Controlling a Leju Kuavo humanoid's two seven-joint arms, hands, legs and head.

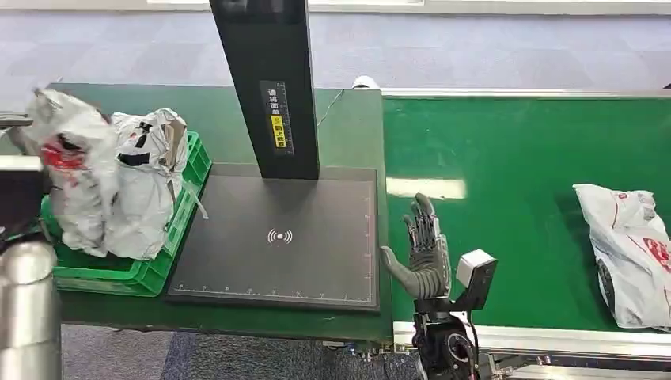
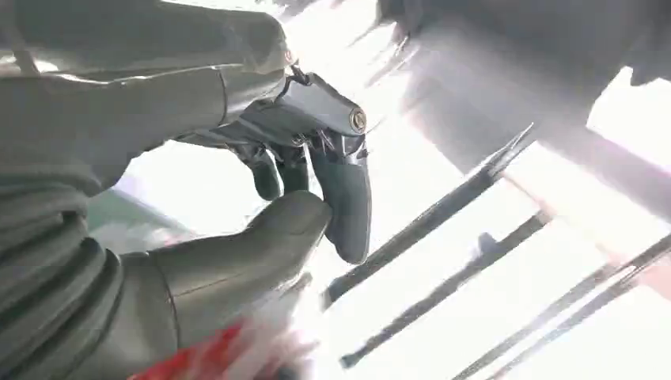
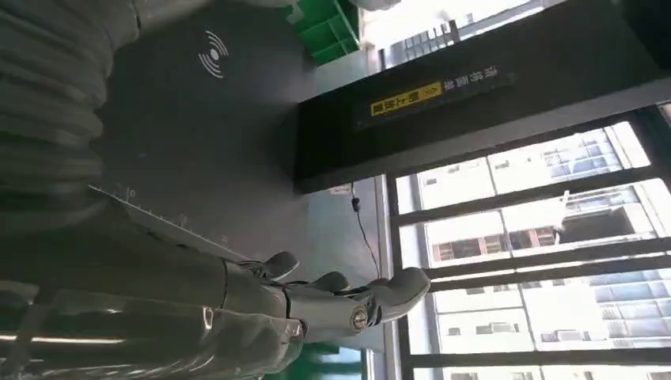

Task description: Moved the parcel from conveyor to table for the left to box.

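The right hand [image 1: 423, 252] is over the near edge of the green conveyor [image 1: 506, 158], just beside the dark scan pad [image 1: 277, 237] — its fingers are straight and apart, and it holds nothing. A white parcel [image 1: 629, 253] lies on the belt, well apart from this hand, at the far right. The left hand [image 2: 308, 190] has its thumb and fingers closed on a white parcel with red print [image 1: 71, 178], over the green box [image 1: 134, 273] — other parcels lie there
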